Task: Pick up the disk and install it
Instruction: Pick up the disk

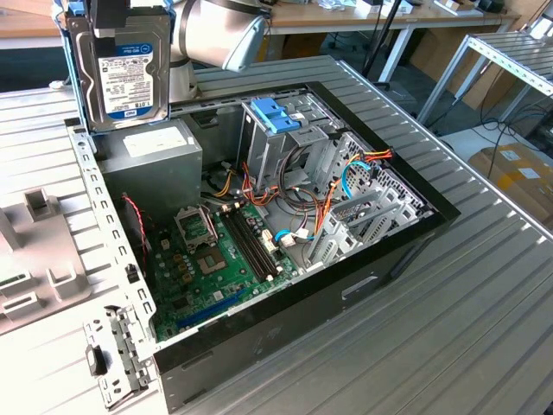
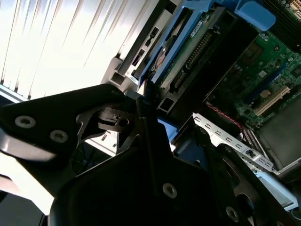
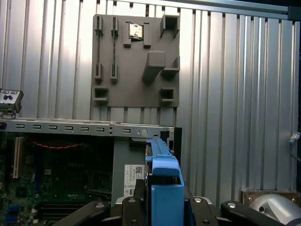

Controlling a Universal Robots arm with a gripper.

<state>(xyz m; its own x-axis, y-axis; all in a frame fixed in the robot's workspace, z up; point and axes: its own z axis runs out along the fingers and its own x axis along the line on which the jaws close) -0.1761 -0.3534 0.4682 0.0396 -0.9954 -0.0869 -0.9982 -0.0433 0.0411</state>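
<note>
The disk [image 1: 130, 73], a dark hard drive with a white label and bright blue rails, hangs upright in the air at the exterior view's upper left. It is above the rear corner of the open computer case [image 1: 406, 233], over the grey power supply [image 1: 160, 156]. My gripper [image 1: 117, 15] grips its top end and is shut on it. In the first wrist view the disk [image 3: 164, 181] appears edge-on with its blue rail between the black fingers [image 3: 136, 209]. In the second wrist view the disk [image 2: 188, 52] shows its connector end beyond the black gripper linkage.
Inside the case lie the green motherboard [image 1: 207, 259], bundles of cables [image 1: 320, 199] and a tall grey drive cage topped by a lighter blue bracket [image 1: 278, 115]. A grey fixture plate [image 3: 136, 59] sits on the ribbed metal table [image 1: 484, 311] beside the case.
</note>
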